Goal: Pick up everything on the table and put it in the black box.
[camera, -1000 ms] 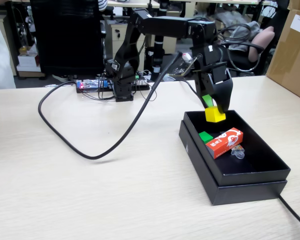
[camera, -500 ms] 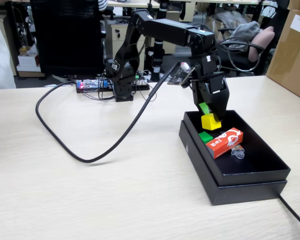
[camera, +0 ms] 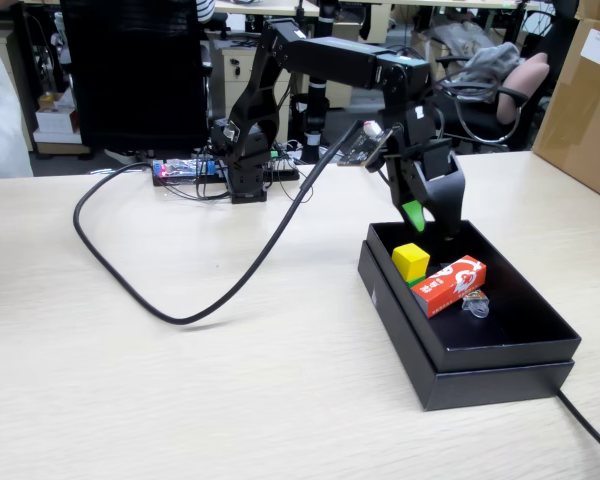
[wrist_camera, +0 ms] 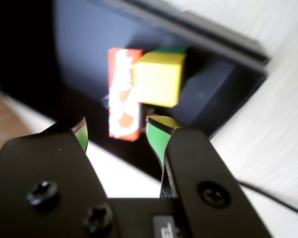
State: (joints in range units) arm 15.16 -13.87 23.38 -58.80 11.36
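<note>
Inside black box [camera: 500, 345]: one yellow cube [camera: 411, 261], one red-and-white box [camera: 449, 284], open tool [camera: 429, 222] above.

This looks like an office or lab workroom. A wide wood-grain table [camera: 180, 380] fills the front, and behind it stand a black office chair [camera: 135, 75] and a second chair with clothing thrown over it [camera: 500, 70]. More desks run along the back of the room. A brown cardboard box [camera: 585, 95] sits at the right edge, and a small circuit board with lit lamps and loose wires [camera: 185, 168] lies on the table.
</note>
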